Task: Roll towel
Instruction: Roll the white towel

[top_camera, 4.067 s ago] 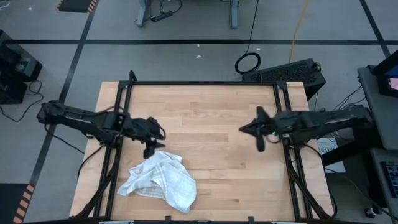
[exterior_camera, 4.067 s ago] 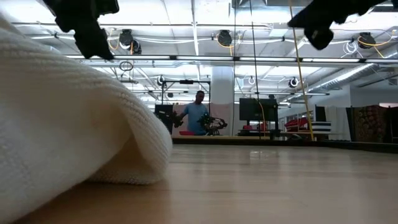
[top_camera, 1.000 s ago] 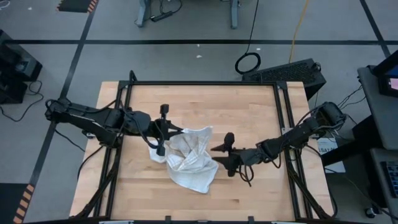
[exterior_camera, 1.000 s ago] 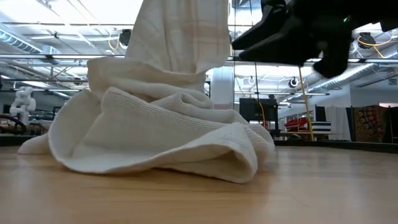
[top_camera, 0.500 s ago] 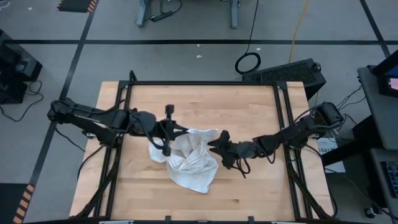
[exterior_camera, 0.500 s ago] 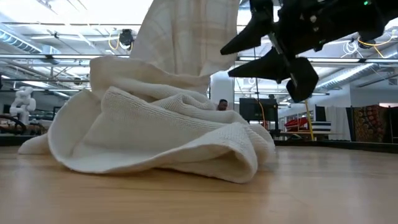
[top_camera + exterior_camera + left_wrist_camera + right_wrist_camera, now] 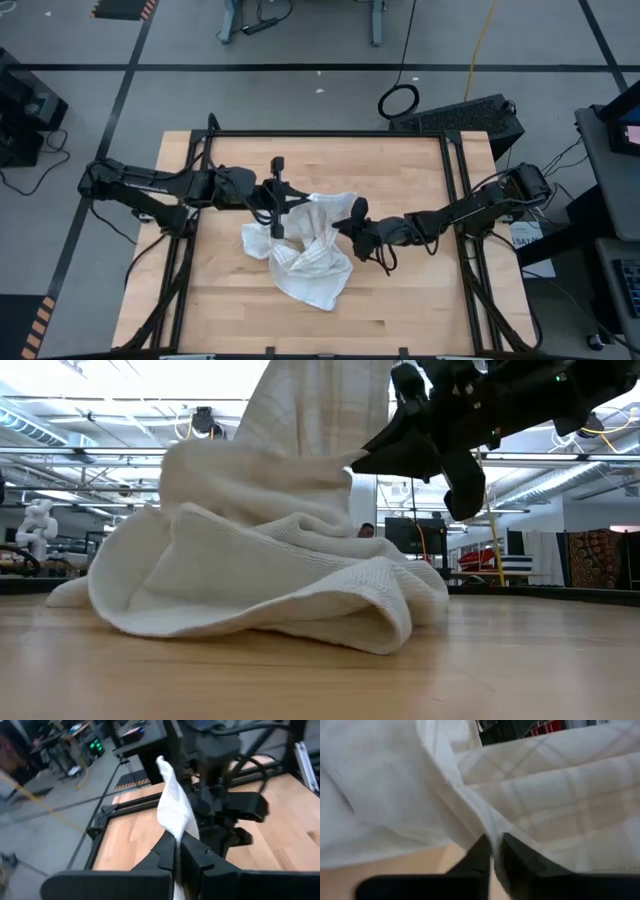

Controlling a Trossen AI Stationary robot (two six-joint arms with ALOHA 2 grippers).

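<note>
Towel | I'm seeing it lying crumpled mid-table, partly lifted | left gripper is pinching its raised fold | right gripper is pinching its right edge

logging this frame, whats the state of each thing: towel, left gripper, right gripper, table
towel: crumpled in a heap, part lifted off the table, not rolled
left gripper: shut on a raised fold of the towel
right gripper: shut on the towel's edge, at its right side
table: bare wood, lower part of the towel resting on it
</note>
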